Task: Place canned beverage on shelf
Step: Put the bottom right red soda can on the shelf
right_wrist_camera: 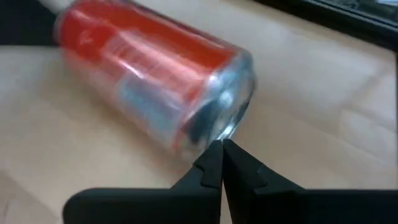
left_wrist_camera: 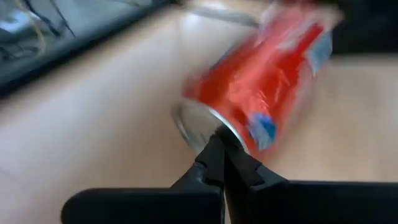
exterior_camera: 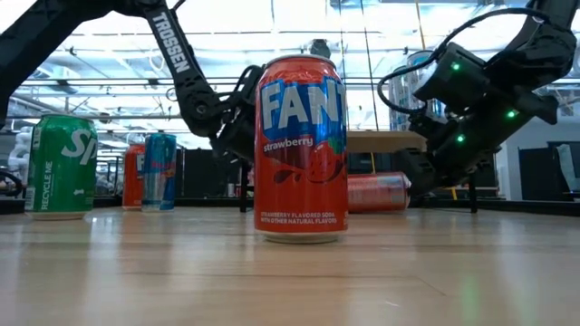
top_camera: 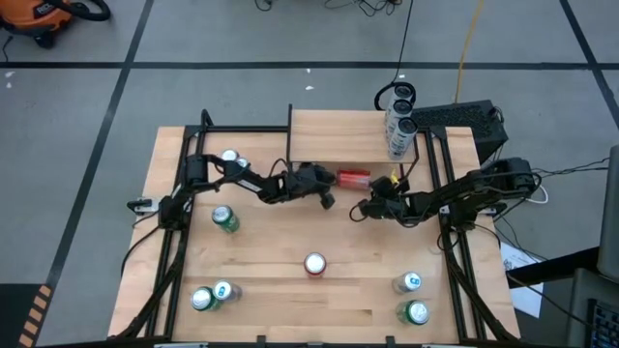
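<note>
A red can (top_camera: 354, 178) lies on its side on the desk (top_camera: 290, 290) beneath the shelf (top_camera: 338, 135), blurred in both wrist views. The left hand (top_camera: 327, 199) and right hand (top_camera: 360, 210), fingers pressed together, flank it; contact is unclear.

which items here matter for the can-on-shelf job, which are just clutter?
In play:
- red can lying on its side
- shelf
- left end effector and right end effector, both shut, at either end of that can

Lying about:
- upright Fanta can
- green Sprite can
- blue can
</note>
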Controlling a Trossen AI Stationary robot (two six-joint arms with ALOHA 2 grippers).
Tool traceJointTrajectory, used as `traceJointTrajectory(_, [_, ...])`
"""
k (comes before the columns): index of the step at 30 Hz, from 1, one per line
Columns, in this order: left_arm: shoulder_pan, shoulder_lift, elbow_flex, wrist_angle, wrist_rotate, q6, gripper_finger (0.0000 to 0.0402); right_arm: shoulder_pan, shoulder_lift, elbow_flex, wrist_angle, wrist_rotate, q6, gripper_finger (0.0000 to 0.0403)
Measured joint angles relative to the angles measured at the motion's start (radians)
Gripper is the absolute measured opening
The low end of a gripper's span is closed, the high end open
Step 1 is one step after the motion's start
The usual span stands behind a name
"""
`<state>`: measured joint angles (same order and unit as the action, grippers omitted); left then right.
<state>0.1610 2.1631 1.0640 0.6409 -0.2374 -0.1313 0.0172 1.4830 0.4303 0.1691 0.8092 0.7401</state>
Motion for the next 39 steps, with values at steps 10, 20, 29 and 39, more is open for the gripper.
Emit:
traceJointTrajectory(10, [-0.168,-0.099,-0.001,-0.314,-0.014,0.011,0.0000,0.193,-0.057,0.068,-0.201,-0.195,0.050,0.0000])
traceJointTrajectory(20, [-0.281,-0.180,0.002,-0.398,-0.054,0.068,0.0000,0.399,-0.212,0.250,-0.635,-0.303,0.046,0.0073])
traceJointTrajectory(29, [-0.295,-0.180,0.002,-0.412,-0.071,0.068,0.0000,0.384,-0.282,0.479,-0.667,-0.432,-0.221,0.0236])
traceJointTrajectory(39, [-0.312,-0.181,0.001,-0.415,-0.076,0.063,0.0000,0.166,-0.007,0.594,-0.742,-0.708,-0.213,0.0321])
